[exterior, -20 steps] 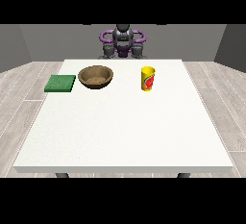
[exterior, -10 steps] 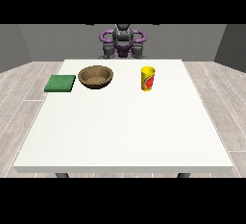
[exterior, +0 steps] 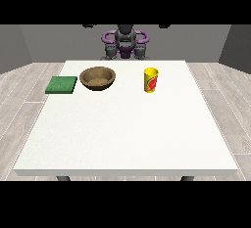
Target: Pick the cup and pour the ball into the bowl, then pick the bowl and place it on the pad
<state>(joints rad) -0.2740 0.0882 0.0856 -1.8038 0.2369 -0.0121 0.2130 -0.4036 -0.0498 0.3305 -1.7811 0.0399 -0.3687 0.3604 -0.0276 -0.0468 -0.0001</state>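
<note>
A yellow cup with a red mark stands upright on the white table, right of centre near the far edge. No ball shows from this angle. A brown wooden bowl sits to the cup's left, and a flat green pad lies left of the bowl. The robot stands behind the far edge. The hand at the view's left and the hand at the view's right are small dark shapes high up at the scene's top edge, far above and behind the objects, touching nothing.
The table's far edge runs just in front of the robot's torso. A grey plank floor surrounds the table on all sides.
Both hands now show at the scene's top edge. Cup, bowl and pad have not moved.
</note>
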